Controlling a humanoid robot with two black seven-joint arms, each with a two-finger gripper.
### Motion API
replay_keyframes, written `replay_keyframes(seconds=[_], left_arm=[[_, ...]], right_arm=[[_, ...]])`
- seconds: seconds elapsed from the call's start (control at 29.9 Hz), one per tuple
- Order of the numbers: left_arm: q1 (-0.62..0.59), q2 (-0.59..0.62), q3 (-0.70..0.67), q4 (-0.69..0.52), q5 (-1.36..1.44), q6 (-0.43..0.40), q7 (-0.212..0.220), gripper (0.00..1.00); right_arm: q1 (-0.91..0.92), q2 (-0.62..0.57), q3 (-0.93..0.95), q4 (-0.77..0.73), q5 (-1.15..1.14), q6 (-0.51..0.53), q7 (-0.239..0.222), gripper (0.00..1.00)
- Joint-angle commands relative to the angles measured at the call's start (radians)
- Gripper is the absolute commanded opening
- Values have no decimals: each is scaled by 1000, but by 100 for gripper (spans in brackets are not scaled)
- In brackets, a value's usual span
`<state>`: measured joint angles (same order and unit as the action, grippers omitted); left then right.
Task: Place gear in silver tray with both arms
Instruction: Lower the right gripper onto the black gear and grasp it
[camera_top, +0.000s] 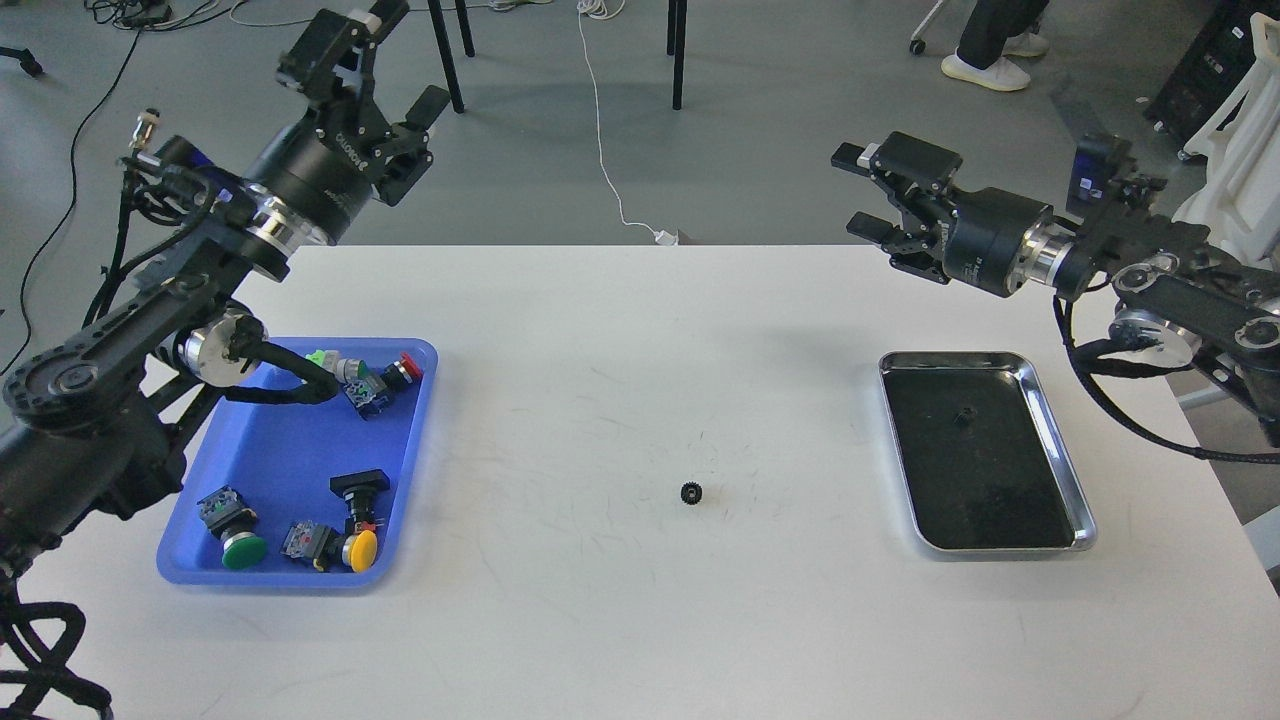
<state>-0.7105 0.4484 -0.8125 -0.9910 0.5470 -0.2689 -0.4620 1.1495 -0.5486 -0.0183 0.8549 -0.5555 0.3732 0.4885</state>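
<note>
Silver tray (1060, 437) runs lengthwise away, slightly tilted.

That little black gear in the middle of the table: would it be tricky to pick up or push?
Probably tricky. The gear looks tiny against the open left gripper and right gripper, so the grasp would need precision. It seems to lie flat on the smooth white table, so a push would likely slide it rather than roll it. It looks rigid.
</note>
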Motion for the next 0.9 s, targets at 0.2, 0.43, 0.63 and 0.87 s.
replay_keyframes(seconds=[0.2, 0.43, 0.63, 0.87], left_arm=[[89, 9, -134, -26, -50, -6, 37, 98], [91, 3, -131, -48, -48, 3, 49, 98], [91, -4, -134, -60, -48, 7, 60, 98], [92, 3, -139, -64, -50, -7, 60, 98]], right_arm=[[353, 200, -478, 41, -325, 1, 0, 98], [484, 357, -692, 117, -520, -2, 0, 98], [515, 404, -769, 179, -638, -7, 0, 98], [484, 518, -804, 150, -667, -37, 0, 94]])
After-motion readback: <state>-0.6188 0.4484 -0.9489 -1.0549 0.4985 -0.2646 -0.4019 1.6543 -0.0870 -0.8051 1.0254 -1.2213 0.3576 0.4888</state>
